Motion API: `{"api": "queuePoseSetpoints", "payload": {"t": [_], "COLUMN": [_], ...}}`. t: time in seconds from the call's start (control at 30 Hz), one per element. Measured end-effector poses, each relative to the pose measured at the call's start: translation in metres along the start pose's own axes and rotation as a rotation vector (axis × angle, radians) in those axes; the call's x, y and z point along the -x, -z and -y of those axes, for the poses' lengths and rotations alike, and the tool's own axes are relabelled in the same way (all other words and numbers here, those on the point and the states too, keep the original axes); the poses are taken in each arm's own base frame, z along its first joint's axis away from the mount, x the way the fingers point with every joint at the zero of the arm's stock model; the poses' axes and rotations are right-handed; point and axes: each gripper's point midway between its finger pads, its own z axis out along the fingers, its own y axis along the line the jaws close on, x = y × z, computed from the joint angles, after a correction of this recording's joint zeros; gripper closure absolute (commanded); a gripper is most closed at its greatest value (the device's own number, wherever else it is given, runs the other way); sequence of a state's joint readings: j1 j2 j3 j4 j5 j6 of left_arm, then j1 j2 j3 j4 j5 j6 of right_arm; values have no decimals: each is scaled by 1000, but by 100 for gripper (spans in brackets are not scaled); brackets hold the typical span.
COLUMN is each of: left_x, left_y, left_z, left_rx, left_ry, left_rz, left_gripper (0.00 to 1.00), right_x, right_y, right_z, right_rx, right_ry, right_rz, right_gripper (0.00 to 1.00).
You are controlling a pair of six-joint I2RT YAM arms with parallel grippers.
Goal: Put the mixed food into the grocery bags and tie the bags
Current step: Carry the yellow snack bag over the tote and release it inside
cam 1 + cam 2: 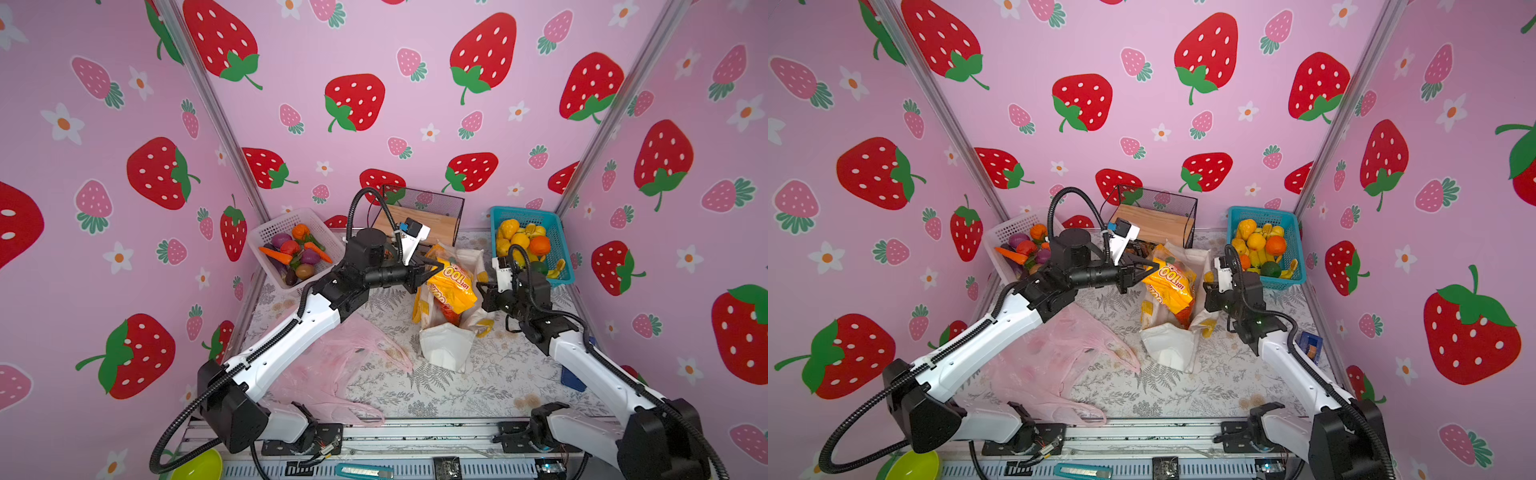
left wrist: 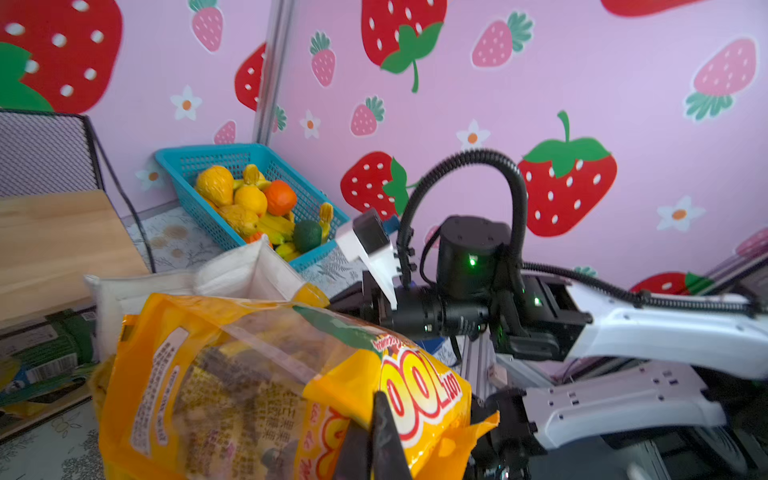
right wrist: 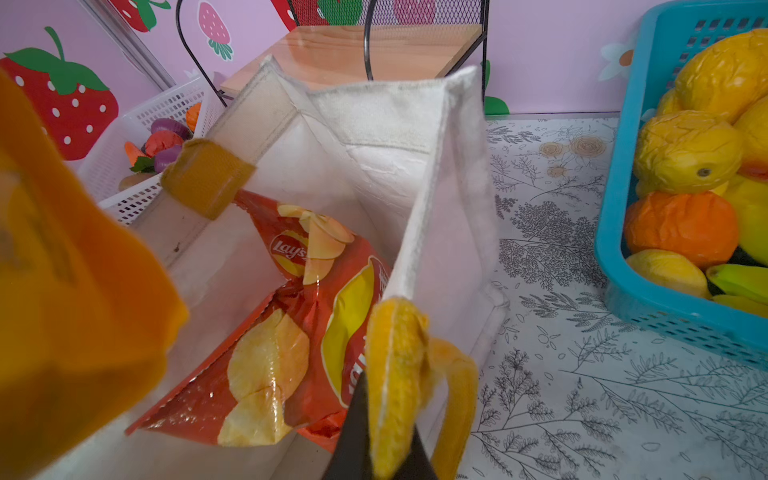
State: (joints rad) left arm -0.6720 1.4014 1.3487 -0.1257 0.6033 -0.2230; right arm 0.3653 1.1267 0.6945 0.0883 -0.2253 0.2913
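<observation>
**Yellow packet poised over the held-open tote**

Nearest, lower left in both top views, the pink plastic bag (image 1: 328, 365) lies flat on the table (image 1: 498, 386). At centre, the right pincer (image 1: 482, 297) is clamped on the yellow handle (image 3: 399, 365) of the white tote (image 1: 446, 347), apparently to keep its mouth spread. The left pincer (image 1: 430, 266) grips the yellow-orange packet (image 1: 451, 286), marked "100", over that mouth. A red "Lay's" packet (image 3: 291, 324) lies inside. Farther back, centre left, the toy vegetables (image 1: 291, 249) wait in the white basket (image 1: 266, 232).
</observation>
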Motion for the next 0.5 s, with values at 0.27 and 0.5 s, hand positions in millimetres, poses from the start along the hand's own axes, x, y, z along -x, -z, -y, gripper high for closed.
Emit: {"api": "queuePoseSetpoints", "payload": {"t": [0.27, 0.5], "left_x": [-46, -67], "left_y": [-19, -40], "left_z": [4, -11], "left_rx": [-92, -86], "left_ry": [18, 74], "left_rz": [-160, -283], "left_gripper": [100, 100], "right_x": [0, -1], "right_y": [0, 0], "right_z": [0, -4], "right_rx": [1, 23], "right_ry": [0, 5], "right_rz": [0, -4], "right_gripper": [94, 94]}}
